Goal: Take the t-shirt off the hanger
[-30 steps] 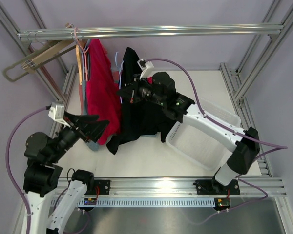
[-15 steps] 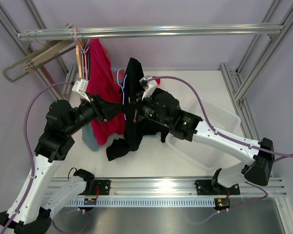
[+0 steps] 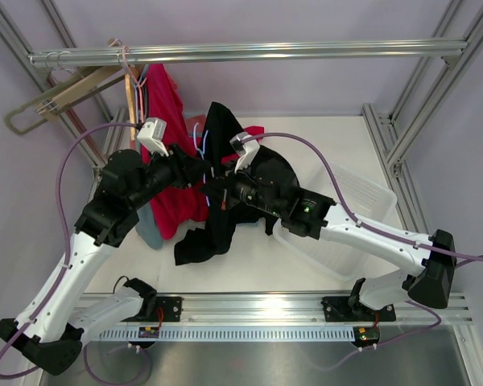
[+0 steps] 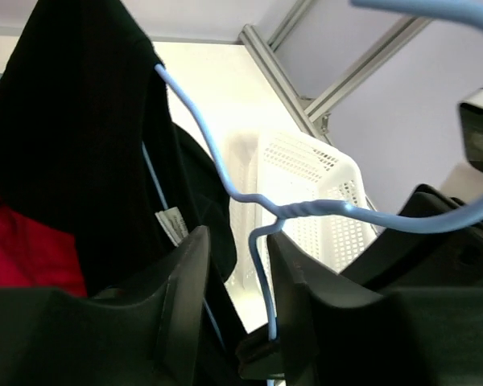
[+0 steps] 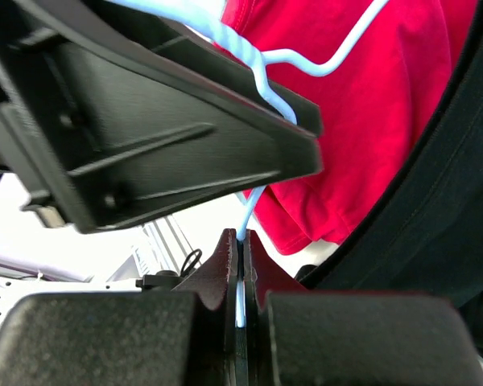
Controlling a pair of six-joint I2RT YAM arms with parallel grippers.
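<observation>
A black t-shirt point(image 3: 217, 217) hangs on a light-blue wire hanger point(image 3: 198, 145), held off the rail above the table. My right gripper point(image 3: 211, 186) is shut on the hanger's wire, which shows pinched between its pads in the right wrist view point(image 5: 241, 241). My left gripper point(image 3: 200, 170) is open right beside it. In the left wrist view the hanger point(image 4: 306, 211) runs down between the open fingers point(image 4: 181, 297), close to the right one, with the black t-shirt point(image 4: 72, 145) to the left.
A red t-shirt point(image 3: 165, 112) hangs on the metal rail point(image 3: 249, 52) at the back left, with wooden hangers point(image 3: 72, 90) beside it. A white basket point(image 3: 346, 241) stands on the table at the right. Frame posts stand at the corners.
My left arm has swung up from the lower left, bringing its open gripper around the hanger wire beside the right gripper. The right gripper has kept its grip and shifted slightly.
</observation>
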